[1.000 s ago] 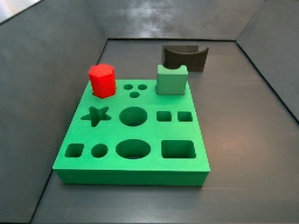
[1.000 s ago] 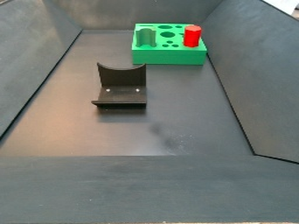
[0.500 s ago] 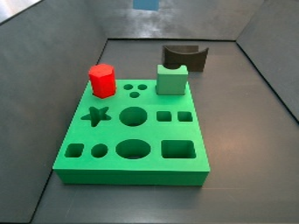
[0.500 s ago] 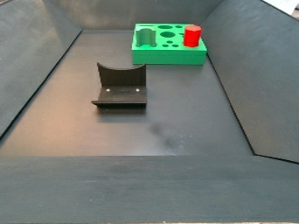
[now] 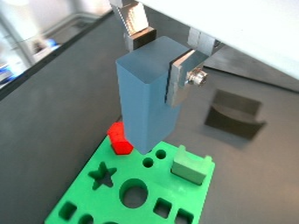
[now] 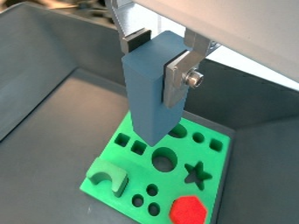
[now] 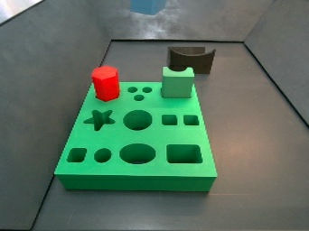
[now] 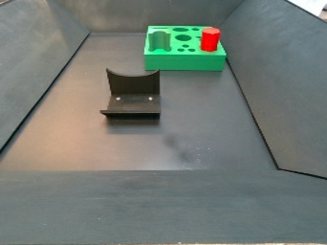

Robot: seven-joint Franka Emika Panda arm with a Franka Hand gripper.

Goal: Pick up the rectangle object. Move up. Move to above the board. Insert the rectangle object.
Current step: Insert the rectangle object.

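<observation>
The rectangle object [image 5: 146, 96], a tall light-blue block, hangs upright between my fingers in both wrist views, and my gripper [image 5: 160, 57] is shut on its upper part. Beneath it lies the board [image 5: 198, 188], a bright-green slab with cut-out holes. The rectangle object [image 6: 152, 96] hovers well above the board [image 6: 219, 162], with my gripper [image 6: 158, 61] clamped on its sides. In a side view only the lower end of the rectangle object [image 7: 146, 4] shows at the top edge, high over the board [image 7: 121, 135]. The board [image 8: 185, 59] sits at the near end of the bin.
A red hexagonal prism [image 7: 107, 83] and a light-green block [image 7: 179, 81] stand on the board's far part. A dark fixture [image 7: 191, 59] with a curved back stands on the floor beyond the board; the fixture [image 8: 130, 96] is mid-floor. Sloped grey walls enclose the bin.
The lower end of the light-blue block has come into the side view at its top edge, where nothing showed a second ago. The board and the other pieces have not moved.
</observation>
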